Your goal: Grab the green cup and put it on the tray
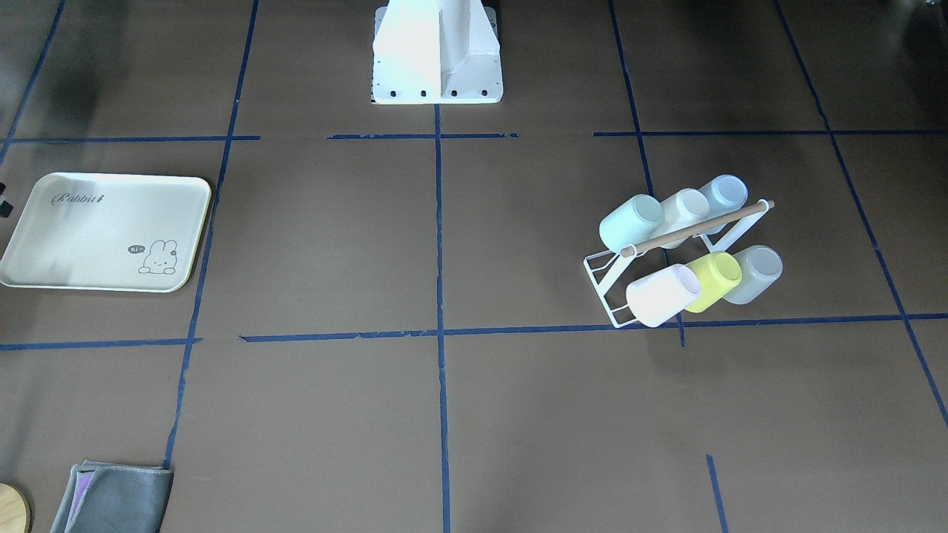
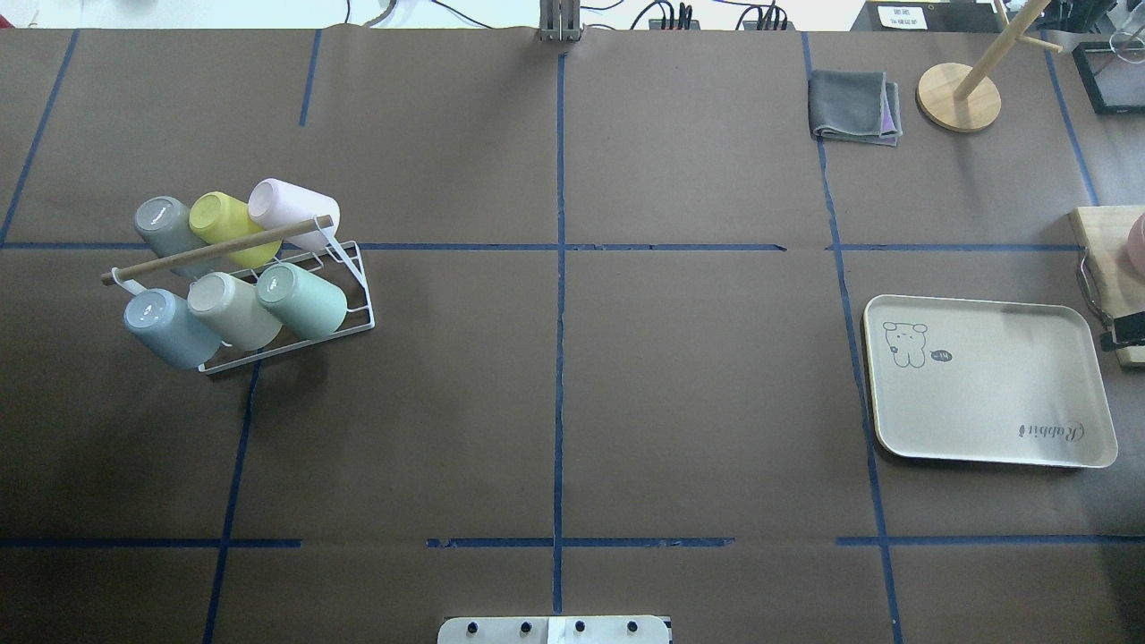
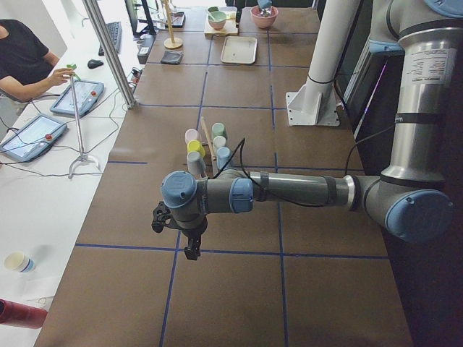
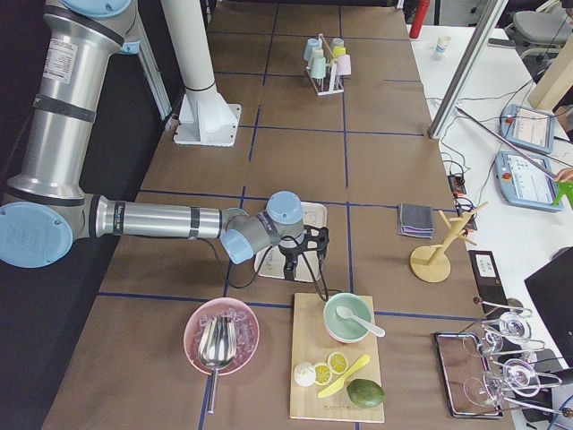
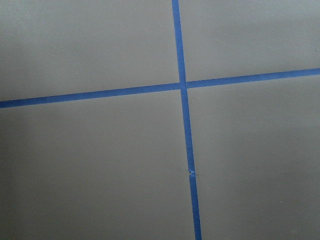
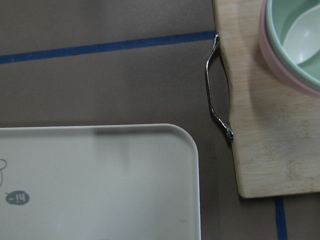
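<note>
Cups fill a white wire rack (image 2: 295, 348) on the robot's left half of the bench (image 2: 555, 402). The green cup (image 2: 304, 298) lies tilted on it, at the inner end of the row nearer the robot, touching a beige cup (image 2: 228, 309). The tray (image 2: 984, 394) sits flat on the right half, well apart from the rack. The left tool (image 3: 189, 249) hangs over bench crossed by blue tape (image 5: 182, 85), toward the left end from the rack. The right tool (image 4: 303, 269) seems to hover at the tray's outer edge, near a wooden board (image 6: 260, 125). Only the side cameras show either tool properly, and the fingers of both are apart.
</note>
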Controlling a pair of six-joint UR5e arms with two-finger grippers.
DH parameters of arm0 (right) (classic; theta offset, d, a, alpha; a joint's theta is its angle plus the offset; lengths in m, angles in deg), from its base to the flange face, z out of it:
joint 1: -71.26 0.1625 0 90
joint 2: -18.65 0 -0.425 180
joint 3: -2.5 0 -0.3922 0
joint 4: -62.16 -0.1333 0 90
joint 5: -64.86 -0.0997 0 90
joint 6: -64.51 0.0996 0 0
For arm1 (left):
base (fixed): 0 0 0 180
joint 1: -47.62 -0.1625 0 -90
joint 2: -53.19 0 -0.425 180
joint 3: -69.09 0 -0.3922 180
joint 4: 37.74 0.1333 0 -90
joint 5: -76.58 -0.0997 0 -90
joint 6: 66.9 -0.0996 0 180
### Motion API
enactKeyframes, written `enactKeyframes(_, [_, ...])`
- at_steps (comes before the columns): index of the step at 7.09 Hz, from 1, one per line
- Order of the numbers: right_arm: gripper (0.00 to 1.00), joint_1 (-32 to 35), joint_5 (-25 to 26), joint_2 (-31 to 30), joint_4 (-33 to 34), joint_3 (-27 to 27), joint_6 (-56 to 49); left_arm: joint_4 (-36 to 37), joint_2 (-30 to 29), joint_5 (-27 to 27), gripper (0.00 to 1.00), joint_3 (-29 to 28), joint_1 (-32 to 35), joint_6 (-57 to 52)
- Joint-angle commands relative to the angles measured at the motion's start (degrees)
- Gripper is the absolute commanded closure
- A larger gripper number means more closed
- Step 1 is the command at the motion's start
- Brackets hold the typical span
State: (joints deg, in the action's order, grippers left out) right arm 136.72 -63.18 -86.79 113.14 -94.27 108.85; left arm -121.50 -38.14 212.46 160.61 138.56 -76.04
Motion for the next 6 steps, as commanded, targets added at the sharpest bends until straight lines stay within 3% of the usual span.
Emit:
enactKeyframes(1, [0.0,-4.63,2.01,0.06,-4.75,2.9,3.64,0.0,0.0,0.0,0.0,0.06,0.03,0.0])
enactKeyframes(3, [0.03,-5.88,2.1,-0.12,-4.83,4.56,3.56,0.0,0.0,0.0,0.0,0.41,0.03,0.0])
enactKeyframes(5, [0.11,-6.05,2.18,0.06,-4.92,6.24,3.29,0.0,0.0,0.0,0.0,0.94,0.03,0.0])
enactKeyframes(6, [0.2,-6.05,2.18,0.06,-4.92,6.24,3.29,0.0,0.0,0.0,0.0,1.29,0.03,0.0])
